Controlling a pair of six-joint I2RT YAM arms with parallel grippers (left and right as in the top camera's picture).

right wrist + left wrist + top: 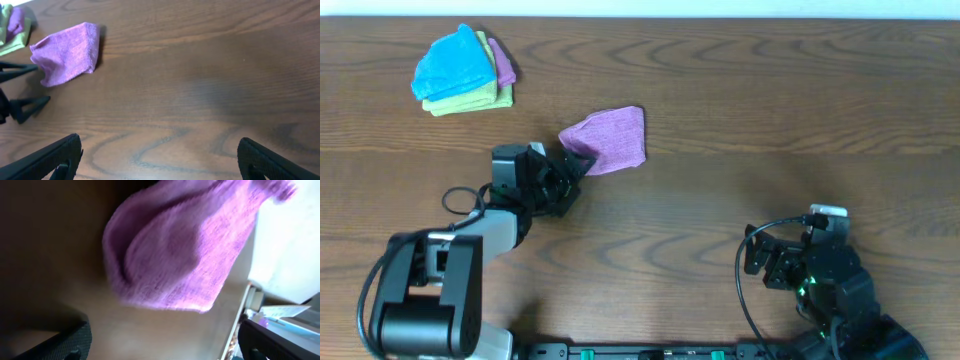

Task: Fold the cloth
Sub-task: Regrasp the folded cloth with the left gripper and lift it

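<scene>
- Dark brown wood-grain table (pixel 740 90) fills every view.
- The lilac cloth (pixel 608 138) lies flat on it, left of centre. It is folded into a compact, roughly four-sided shape, with a thick rounded fold turned toward the left arm.
- The left gripper (pixel 572 166) sits low at the near-left corner of that fold with its fingers (pixel 75 340) spread apart, clamping nothing. Whether the tips touch the fabric I cannot tell.
- The right gripper (pixel 159 141) is at the near right of the table, well apart from the fold. Its jaws are wide, and only wood shows between them.
- Toward the far left corner sits a small stack: a blue cloth (pixel 453 62) on top, a yellow-green cloth (pixel 472 99) under it, and a darker purple piece (pixel 503 62) at its right side.
</scene>
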